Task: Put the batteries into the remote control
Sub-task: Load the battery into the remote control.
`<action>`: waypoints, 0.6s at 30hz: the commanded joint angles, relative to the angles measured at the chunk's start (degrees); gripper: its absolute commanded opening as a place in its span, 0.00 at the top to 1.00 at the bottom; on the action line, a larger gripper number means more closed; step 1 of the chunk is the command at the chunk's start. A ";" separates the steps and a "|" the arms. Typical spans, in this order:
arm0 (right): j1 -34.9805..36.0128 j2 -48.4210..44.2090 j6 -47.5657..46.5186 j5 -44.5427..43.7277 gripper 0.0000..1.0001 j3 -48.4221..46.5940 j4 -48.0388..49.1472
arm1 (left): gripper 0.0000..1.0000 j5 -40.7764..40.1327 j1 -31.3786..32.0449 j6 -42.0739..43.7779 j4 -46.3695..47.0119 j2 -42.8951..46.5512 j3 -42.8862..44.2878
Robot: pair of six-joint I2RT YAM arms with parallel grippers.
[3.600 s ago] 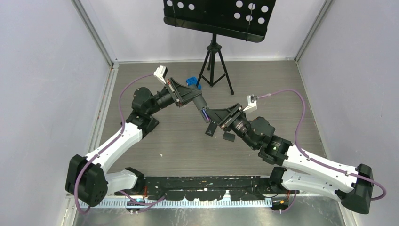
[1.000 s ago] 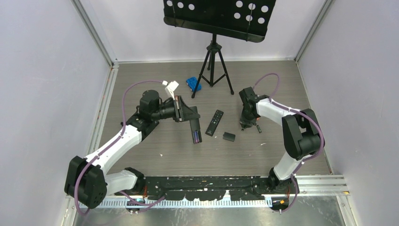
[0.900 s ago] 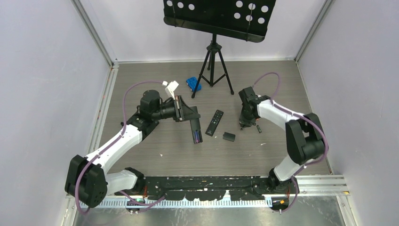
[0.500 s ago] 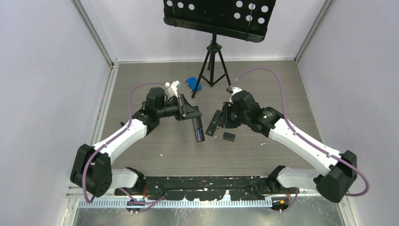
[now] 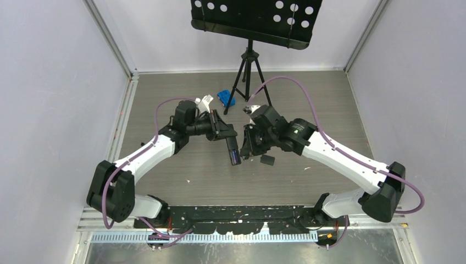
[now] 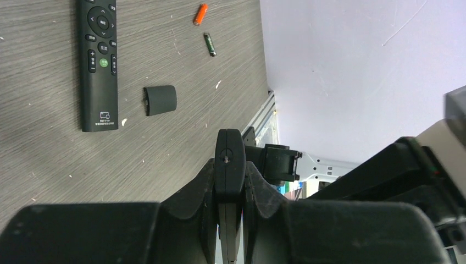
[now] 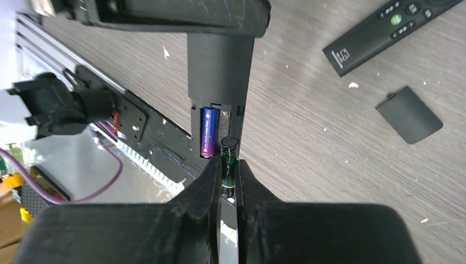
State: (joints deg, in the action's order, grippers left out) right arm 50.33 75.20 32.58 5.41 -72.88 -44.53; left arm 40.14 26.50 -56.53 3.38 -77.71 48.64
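Green battery [image 7: 228, 158]: light, rigid, slick; right fingers [image 7: 211, 184] pinch mid-body. Remote control [image 7: 220, 71], twelve o'clock: stiff; left fingers [image 6: 200, 187] clamp its edges.

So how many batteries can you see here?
4. The purple battery sits in the remote control's open bay; a green battery is pinched in the right gripper beside it; the orange battery and a second green battery lie on the table. More may be hidden.
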 commanded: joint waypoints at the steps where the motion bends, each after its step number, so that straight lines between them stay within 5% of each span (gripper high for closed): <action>1: 1.51 1.84 -1.18 -0.92 0.92 -3.67 -2.11 | 1.00 1.86 -0.22 -2.20 1.86 0.03 1.90; 18: 2.69 5.68 -1.18 -0.32 0.89 -5.57 -3.06 | 1.00 2.69 -0.23 -7.92 8.83 0.50 -1.01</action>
State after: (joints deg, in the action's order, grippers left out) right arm 52.49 80.47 32.01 5.04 -76.07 -47.51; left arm 40.60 26.50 -61.71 7.14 -77.78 48.16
